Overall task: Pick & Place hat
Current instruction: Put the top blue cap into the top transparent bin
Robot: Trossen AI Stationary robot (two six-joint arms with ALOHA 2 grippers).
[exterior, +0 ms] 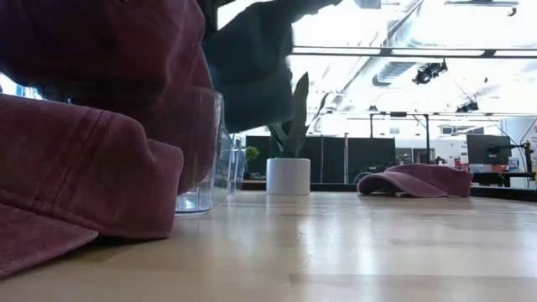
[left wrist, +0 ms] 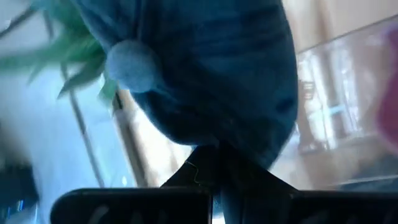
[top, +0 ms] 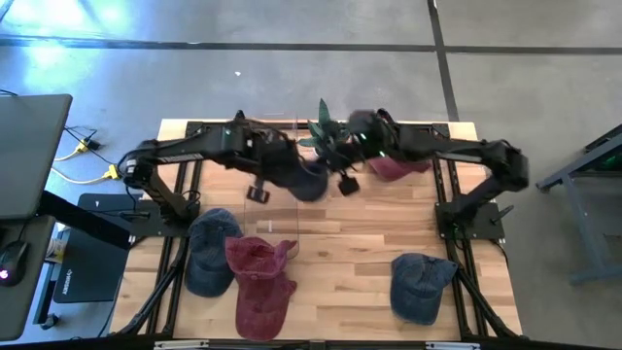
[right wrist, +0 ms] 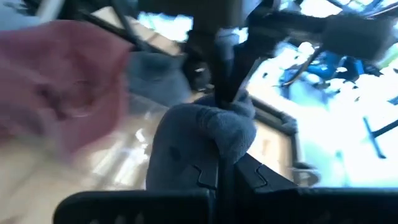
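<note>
From above, a dark blue fabric cap (top: 303, 178) is hanging over the far middle of the light wooden table (top: 340, 258), pinched between the left gripper (top: 282, 156) and the right gripper (top: 358, 146), both clenched on its cloth. A faded maroon cap (top: 397, 167) is lying near the far right corner, another maroon cap (top: 260, 282) and a blue denim cap (top: 212, 248) are resting by the near left edge, and a third blue cap (top: 420, 287) is sitting toward the near right edge.

At table height, a clear plastic container (exterior: 205, 164) is standing behind the near maroon cap; its contents cannot be told. A white pot holding a green plant (exterior: 289, 174) is standing at the far edge.

The left wrist camera is showing the blue crown and its top button, with closed fingers (left wrist: 211, 180) gripping the fabric.

The right wrist camera is showing bunched grey-blue cloth clamped between shut fingers (right wrist: 219, 180).
</note>
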